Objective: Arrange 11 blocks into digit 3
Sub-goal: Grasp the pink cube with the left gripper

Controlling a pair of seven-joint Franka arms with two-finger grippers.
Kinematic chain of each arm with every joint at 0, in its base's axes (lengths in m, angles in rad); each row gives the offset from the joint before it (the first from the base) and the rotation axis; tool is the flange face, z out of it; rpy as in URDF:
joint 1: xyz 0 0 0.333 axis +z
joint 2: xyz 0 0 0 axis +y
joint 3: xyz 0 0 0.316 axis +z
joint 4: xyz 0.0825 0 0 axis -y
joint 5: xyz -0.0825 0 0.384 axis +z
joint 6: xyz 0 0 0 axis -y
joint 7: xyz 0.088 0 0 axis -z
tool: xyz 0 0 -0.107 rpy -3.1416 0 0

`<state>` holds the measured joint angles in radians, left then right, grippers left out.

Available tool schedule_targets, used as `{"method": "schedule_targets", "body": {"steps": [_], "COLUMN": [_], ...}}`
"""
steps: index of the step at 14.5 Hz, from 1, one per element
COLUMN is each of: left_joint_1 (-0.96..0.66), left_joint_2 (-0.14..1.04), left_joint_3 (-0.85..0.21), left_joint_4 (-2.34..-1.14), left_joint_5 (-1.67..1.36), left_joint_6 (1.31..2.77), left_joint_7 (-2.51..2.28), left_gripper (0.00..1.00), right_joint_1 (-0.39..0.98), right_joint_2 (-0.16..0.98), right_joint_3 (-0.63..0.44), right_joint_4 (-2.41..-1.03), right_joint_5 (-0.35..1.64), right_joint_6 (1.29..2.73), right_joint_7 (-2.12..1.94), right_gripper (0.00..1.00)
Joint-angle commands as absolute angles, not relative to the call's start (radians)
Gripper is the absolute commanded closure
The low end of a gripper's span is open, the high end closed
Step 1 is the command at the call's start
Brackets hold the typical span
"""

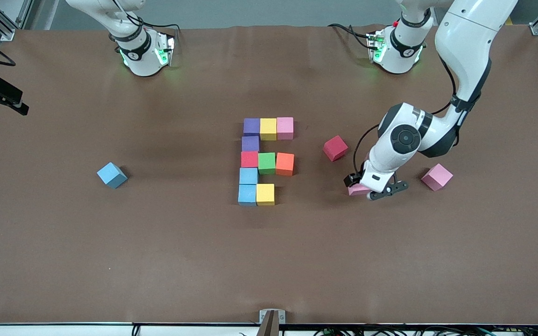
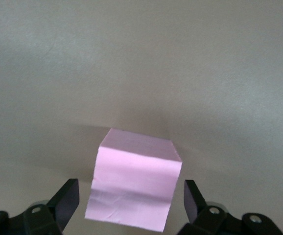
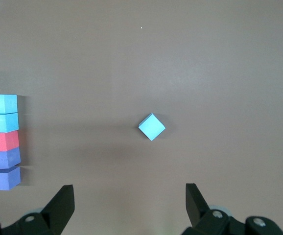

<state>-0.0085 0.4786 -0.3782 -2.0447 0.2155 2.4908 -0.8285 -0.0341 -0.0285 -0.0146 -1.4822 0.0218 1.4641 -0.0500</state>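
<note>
The left gripper (image 1: 375, 190) is sitting low at the table, its fingers spread wide on either side of a pale pink foam cube (image 2: 133, 188), not yet pinching it, toward the left arm's end from the unfinished ten-cube digit figure (image 1: 265, 161). The right gripper (image 3: 129, 208) is waiting with fingers wide apart, holding nothing, above a lone light-blue foam cube (image 3: 152, 127).

The front camera looks down from high across the table (image 1: 110, 261), facing both bases. Each wrist camera looks straight down: left close over a pink block (image 2: 131, 188), right higher (sharing the figure's edge).
</note>
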Motion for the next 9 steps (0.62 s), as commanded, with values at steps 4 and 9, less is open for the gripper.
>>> {"method": "schedule_targets", "body": {"steps": [4, 9], "left_joint_1": [-0.008, 0.005], "left_joint_2": [0.534, 0.537], "left_joint_3": [-0.379, -0.38], "left_joint_4": [-1.999, -2.011], "left_joint_5": [0.239, 0.238], "left_joint_6": [2.494, 2.482], "left_joint_7": [-0.83, -0.854], "left_gripper": [0.06, 0.36], "right_joint_1": [-0.049, -0.049], "right_joint_2": [-0.025, -0.025], "right_joint_3": [-0.002, -0.002], "right_joint_4": [-1.471, -1.471], "right_joint_5": [0.012, 0.012], "right_joint_6": [1.454, 1.454], "right_joint_7": [-0.055, -0.055], "right_gripper": [0.0, 0.0]}}
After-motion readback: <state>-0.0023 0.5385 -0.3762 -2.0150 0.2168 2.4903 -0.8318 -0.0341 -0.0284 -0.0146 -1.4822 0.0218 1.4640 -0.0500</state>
